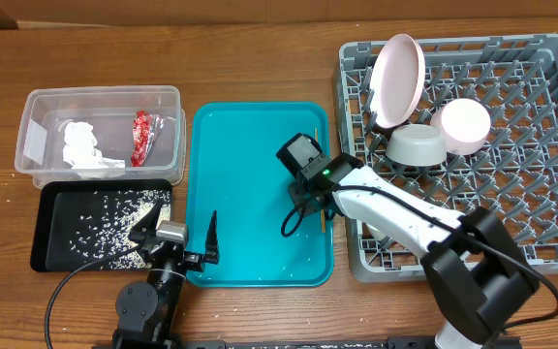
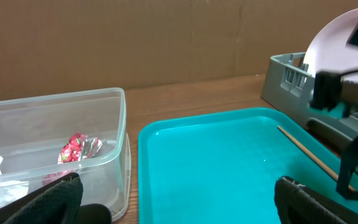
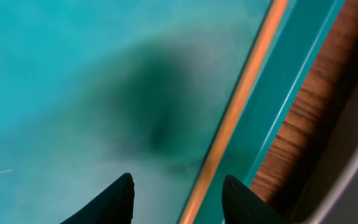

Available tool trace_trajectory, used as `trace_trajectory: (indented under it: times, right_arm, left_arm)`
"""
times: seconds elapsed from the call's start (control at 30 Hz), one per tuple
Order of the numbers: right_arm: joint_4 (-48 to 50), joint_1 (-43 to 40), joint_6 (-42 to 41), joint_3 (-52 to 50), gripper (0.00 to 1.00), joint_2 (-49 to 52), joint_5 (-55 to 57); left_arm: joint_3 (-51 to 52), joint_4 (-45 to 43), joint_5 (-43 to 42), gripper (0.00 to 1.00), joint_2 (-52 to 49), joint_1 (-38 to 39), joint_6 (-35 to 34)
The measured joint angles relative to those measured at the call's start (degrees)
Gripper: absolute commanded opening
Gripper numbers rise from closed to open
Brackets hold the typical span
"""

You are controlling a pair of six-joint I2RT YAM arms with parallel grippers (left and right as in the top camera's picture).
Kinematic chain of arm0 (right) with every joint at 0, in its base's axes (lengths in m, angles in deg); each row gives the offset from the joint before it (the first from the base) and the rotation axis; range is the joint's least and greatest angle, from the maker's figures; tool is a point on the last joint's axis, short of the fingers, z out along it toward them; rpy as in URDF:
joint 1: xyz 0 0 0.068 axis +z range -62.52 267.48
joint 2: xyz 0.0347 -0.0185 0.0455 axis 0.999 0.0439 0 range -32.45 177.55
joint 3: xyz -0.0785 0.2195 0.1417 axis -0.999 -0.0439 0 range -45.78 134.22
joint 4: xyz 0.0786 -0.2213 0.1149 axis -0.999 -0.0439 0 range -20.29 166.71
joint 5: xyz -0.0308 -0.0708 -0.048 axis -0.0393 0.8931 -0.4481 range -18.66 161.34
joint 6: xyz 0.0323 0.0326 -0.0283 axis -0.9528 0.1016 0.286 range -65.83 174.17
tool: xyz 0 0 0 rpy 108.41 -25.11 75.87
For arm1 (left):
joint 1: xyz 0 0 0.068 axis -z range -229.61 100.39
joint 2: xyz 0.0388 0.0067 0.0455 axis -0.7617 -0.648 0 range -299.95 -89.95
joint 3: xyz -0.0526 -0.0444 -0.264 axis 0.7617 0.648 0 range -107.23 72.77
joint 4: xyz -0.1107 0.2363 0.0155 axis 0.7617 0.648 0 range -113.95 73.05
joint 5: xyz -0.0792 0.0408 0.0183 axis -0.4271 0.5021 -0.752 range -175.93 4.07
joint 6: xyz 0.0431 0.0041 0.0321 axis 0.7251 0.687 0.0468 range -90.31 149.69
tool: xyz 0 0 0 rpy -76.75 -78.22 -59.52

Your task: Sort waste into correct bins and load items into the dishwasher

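Note:
A thin wooden chopstick (image 3: 238, 109) lies along the right rim of the teal tray (image 1: 245, 145). My right gripper (image 3: 178, 186) is open just above it, the stick between its fingers; in the overhead view this gripper (image 1: 314, 199) is at the tray's right edge. The grey rack (image 1: 521, 223) holds the plate (image 1: 398, 73), grey bowl (image 1: 415, 145) and pink bowl (image 1: 461, 126). The clear tub (image 1: 37, 107) holds the napkin (image 1: 80, 145) and wrapper (image 1: 141, 138). Rice grains (image 1: 105, 223) lie on the black tray (image 1: 42, 252). My left gripper (image 1: 180, 237) is open and empty. I see a white cup in the rack, partly hidden under my right arm, and no second chopstick.
The left wrist view shows the tub (image 2: 114, 124), wrapper (image 2: 76, 148), teal tray (image 2: 229, 162), chopstick (image 2: 303, 149) and rack corner (image 2: 284, 71). A few rice grains (image 1: 269, 281) lie near the teal tray's front edge. A cardboard wall stands behind the table.

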Motion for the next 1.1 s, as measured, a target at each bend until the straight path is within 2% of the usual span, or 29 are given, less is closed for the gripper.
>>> trace_trajectory:
  times: [0.1,0.23,0.27,0.4,0.63,0.83,1.0,1.07,1.1]
  right_arm:
    - [1.3,-0.1,0.0,-0.3,0.45,1.8,1.6]
    - [1.6,-0.1,-0.3,-0.3,0.30,2.9,1.7]
    - [1.4,-0.1,-0.3,-0.3,0.20,3.4,1.6]
    - [0.3,-0.1,-0.2,0.2,0.04,3.7,-0.5]
    - [-9.0,-0.1,-0.6,5.5,0.04,3.5,-5.4]
    - [-13.1,-0.8,-0.5,16.1,0.04,-3.3,-0.9]
    - [-12.2,-7.0,0.0,19.1,0.04,-11.1,4.5]
    - [-12.2,-11.0,0.1,18.9,0.05,-10.2,5.3]
    - [-12.2,-12.3,0.3,18.8,0.09,-9.4,5.0]
  left_arm:
    - [0.0,0.0,0.0,1.00,0.0,0.0,0.0]
    - [0.0,0.0,0.0,1.00,0.0,0.0,0.0]
    - [0.0,0.0,0.0,1.00,0.0,0.0,0.0]
    - [0.0,0.0,0.0,1.00,0.0,0.0,0.0]
    - [0.0,0.0,0.0,1.00,0.0,0.0,0.0]
    - [0.0,0.0,0.0,1.00,0.0,0.0,0.0]
    - [0.0,0.0,0.0,1.00,0.0,0.0,0.0]
    - [0.0,0.0,0.0,1.00,0.0,0.0,0.0]
    - [0.0,0.0,0.0,1.00,0.0,0.0,0.0]
